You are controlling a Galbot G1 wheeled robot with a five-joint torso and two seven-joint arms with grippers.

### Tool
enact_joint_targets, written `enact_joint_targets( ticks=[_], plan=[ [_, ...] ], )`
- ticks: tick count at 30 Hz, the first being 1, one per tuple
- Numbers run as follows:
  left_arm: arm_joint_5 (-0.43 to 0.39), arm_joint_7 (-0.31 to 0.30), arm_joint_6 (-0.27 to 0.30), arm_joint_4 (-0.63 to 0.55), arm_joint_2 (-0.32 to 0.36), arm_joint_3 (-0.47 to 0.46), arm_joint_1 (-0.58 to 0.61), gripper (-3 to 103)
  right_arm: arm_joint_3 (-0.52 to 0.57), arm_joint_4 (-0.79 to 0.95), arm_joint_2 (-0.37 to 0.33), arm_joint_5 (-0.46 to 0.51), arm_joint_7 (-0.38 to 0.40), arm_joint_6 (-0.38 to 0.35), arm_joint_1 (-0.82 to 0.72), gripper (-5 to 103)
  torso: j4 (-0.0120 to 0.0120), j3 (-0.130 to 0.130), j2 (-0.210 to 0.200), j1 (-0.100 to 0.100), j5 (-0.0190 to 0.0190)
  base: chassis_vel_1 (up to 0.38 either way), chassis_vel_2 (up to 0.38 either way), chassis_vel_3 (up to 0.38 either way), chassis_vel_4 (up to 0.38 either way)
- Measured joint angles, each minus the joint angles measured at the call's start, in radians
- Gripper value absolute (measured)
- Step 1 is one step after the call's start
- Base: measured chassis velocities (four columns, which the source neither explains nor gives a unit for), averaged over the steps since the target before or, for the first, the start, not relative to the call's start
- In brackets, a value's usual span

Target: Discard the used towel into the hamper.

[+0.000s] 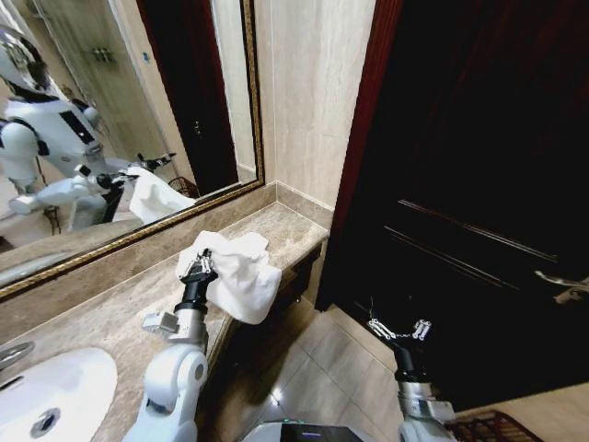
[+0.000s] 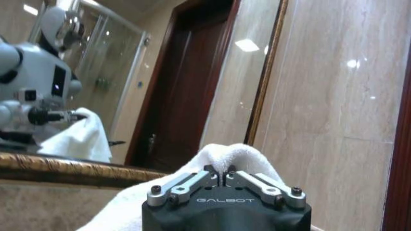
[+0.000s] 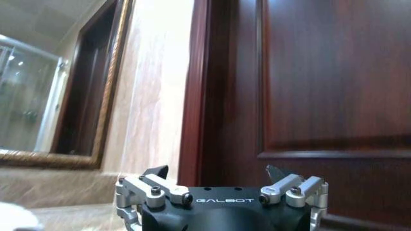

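The white terry towel point(image 1: 241, 274) hangs in soft, crumpled folds at the centre-left of the head view, bunched at the top and drooping down past the front edge of the beige marble table point(image 1: 110, 313). The left pincer point(image 1: 196, 268) is clamped tight on the bunched upper part of it; in the left wrist view the two metal fingers point(image 2: 192, 184) meet with the towel point(image 2: 234, 154) puffed up just beyond them. The towel is lifted, its lower flap hanging free over the edge of the table.

The dark reddish-brown open-weave hamper point(image 1: 492, 428) sits on the floor at the lower right corner of the head view, just beside the right arm, with only part of its rim in the frame.

The right pincer point(image 1: 398, 329) is raised at the lower right of centre, spread wide and holding nothing, in front of the dark wooden door point(image 1: 479, 203). The right wrist view shows its fingertips point(image 3: 154, 173) well apart.

A white oval sink point(image 1: 51, 396) lies in the table at the lower left. A gold-framed wall mirror point(image 1: 129, 101) fills the upper left, reflecting the robot and the towel. Pale glossy floor tiles point(image 1: 322, 368) lie between the table and the door.
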Motion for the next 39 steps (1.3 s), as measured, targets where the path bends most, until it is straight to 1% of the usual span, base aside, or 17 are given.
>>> enact_joint_targets(
  ticks=[3,4,6,7,9,11,15,20,26,35,39],
  plan=[
    [0.050,0.002,-0.006,-0.036,-0.016,0.012,0.041,2,0.012,0.034,0.005,-0.001,0.030,-0.001,0.000,100,0.0001,0.000,0.000,0.000,0.0001,0.000,0.000,0.000,0.000],
    [0.050,0.002,-0.006,-0.036,-0.016,0.012,0.041,2,0.012,0.034,0.005,-0.001,0.030,-0.001,0.000,100,0.0001,0.000,0.000,0.000,0.0001,0.000,0.000,0.000,0.000],
    [0.094,0.005,-0.024,-0.042,-0.021,0.022,0.064,2,0.022,0.060,0.018,-0.014,0.047,0.003,-0.007,100,0.0001,0.000,0.000,0.000,-0.0001,0.000,0.000,0.000,0.000],
    [0.094,0.005,-0.024,-0.042,-0.021,0.022,0.064,2,0.022,0.060,0.018,-0.014,0.047,0.003,-0.007,100,0.0001,0.000,0.000,0.000,-0.0001,0.000,0.000,0.000,0.000],
    [0.121,0.011,-0.036,-0.048,-0.022,0.034,0.091,2,0.031,0.088,0.041,-0.031,0.057,0.015,-0.021,100,-0.0001,0.000,0.000,0.000,0.0000,0.000,0.000,0.000,0.000],
    [0.136,0.015,-0.040,-0.052,-0.026,0.045,0.103,2,0.034,0.105,0.046,-0.046,0.070,0.024,-0.029,100,-0.0001,0.000,0.000,0.000,0.0000,0.000,0.000,0.000,0.000],
    [0.145,0.023,-0.041,-0.056,-0.023,0.056,0.109,2,0.035,0.118,0.046,-0.057,0.089,0.026,-0.027,100,-0.0001,0.000,0.000,0.000,-0.0001,-0.019,-0.022,-0.019,-0.029],
    [0.145,0.026,-0.041,-0.057,-0.016,0.058,0.114,2,0.036,0.115,0.046,-0.060,0.093,0.026,-0.021,100,0.0001,0.000,0.000,0.000,-0.0001,-0.048,-0.053,-0.048,-0.055],
    [0.145,0.036,-0.038,-0.060,-0.011,0.066,0.125,2,0.040,0.109,0.046,-0.080,0.123,0.026,-0.019,100,0.0000,0.000,0.000,0.000,0.0000,-0.072,-0.077,-0.079,-0.083],
    [0.143,0.053,-0.038,-0.054,-0.008,0.073,0.125,2,0.046,0.105,0.046,-0.079,0.129,0.026,-0.023,100,0.0000,0.000,0.000,0.000,-0.0001,-0.115,-0.121,-0.108,-0.114],
    [0.140,0.059,-0.048,-0.048,-0.008,0.076,0.121,2,0.046,0.107,0.046,-0.078,0.128,0.026,-0.023,100,-0.0002,0.000,0.000,0.000,-0.0001,-0.127,-0.128,-0.129,-0.130]
  ],
)
